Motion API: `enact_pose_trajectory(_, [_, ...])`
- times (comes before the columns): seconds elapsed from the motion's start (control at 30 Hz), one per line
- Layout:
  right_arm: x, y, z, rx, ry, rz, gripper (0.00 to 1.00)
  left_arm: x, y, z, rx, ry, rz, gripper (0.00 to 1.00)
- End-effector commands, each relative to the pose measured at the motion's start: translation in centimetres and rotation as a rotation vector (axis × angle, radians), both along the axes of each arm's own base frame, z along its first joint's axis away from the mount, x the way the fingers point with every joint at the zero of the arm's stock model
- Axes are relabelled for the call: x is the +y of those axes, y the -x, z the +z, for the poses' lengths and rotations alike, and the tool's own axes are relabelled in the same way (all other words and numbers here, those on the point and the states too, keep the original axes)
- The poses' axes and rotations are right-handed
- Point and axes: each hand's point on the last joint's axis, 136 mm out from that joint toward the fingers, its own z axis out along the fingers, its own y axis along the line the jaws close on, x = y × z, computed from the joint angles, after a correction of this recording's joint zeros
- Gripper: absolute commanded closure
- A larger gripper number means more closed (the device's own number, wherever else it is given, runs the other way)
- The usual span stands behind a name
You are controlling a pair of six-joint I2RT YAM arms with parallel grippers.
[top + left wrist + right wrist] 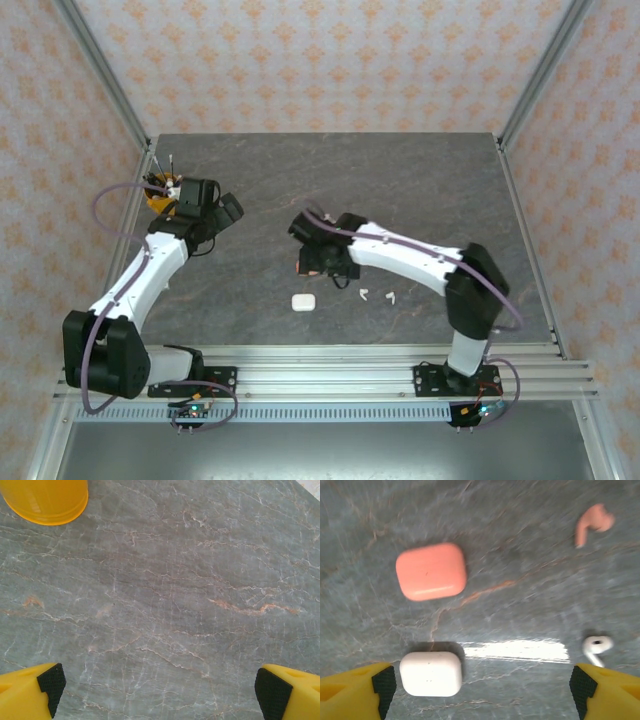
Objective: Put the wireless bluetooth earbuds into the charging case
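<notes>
Presently, the right claw (482,689) stands spread wide over the counter (520,605), with nothing between its pads. Just ahead of one pad (582,687) lies a white earbud (596,647), with its bud end away from the claw and its stem pointing back toward that pad. Farther ahead on the same side lies a coral earbud (592,524), long axis slanted, stem end nearer the claw. Ahead of the other pad lies the white case (431,673), flat, with the coral case (431,571) beyond it. The left claw (161,687) is spread wide and empty, with a yellow cup (47,500) ahead of it to one side.
</notes>
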Motion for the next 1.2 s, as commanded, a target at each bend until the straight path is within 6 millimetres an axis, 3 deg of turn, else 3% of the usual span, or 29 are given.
enact_pose_trajectory(0.0, [0.8, 1.6, -0.7, 0.029, 0.085, -0.007, 0.08, 0.0, 0.4, 0.2, 0.056, 0.012, 0.026, 0.00])
enact_pose_trajectory(0.13, [3.3, 3.0, -1.8, 0.060, 0.099, 0.044, 0.07, 0.1, 0.1, 0.3, 0.071, -0.008, 0.016, 0.00])
enact_pose_trajectory(0.23, [3.8, 3.8, -2.8, 0.081, 0.109, 0.054, 0.07, 0.3, -0.1, 0.4, 0.070, -0.015, 0.016, 0.00])
enact_pose_trajectory(0.83, [5.0, 4.7, -7.4, 0.158, 0.098, 0.038, 0.08, 0.9, 0.0, -0.2, 0.080, -0.010, 0.022, 0.00])
enact_pose_trajectory(1.17, [5.0, 4.6, -8.8, 0.164, 0.116, 0.039, 0.12, 1.2, 0.4, -0.1, 0.080, -0.024, 0.013, 0.00])
